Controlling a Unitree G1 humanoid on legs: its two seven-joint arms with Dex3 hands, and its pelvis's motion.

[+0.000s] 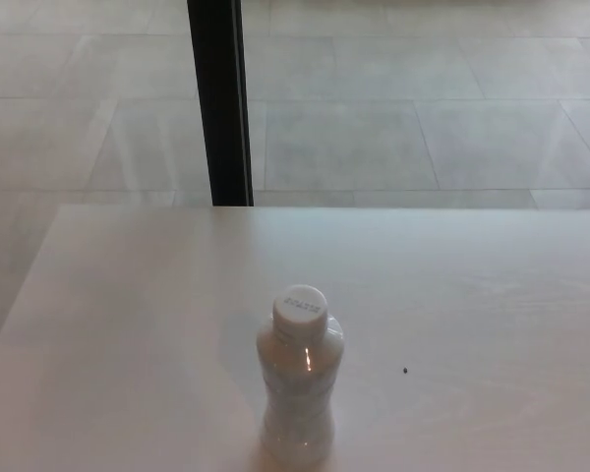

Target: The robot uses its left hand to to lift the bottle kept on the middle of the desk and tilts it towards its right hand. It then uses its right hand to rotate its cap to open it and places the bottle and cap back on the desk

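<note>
Bottle point(298, 388) upright near middle of desk point(98, 324), white cap point(300, 306) on. Neither hand in view, state unknown. Bring left hand in low, grip below the cap, lift straight before tilting right.

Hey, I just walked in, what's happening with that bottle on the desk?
Nothing is handling it right now. The bottle stands upright on the pale desk, near the front edge of the head view, with its white cap on. Neither of the robot's hands is in view, so the lift has not started. A small dark speck lies on the desk to the bottle's right, and a black post stands on the tiled floor behind the desk.
</note>
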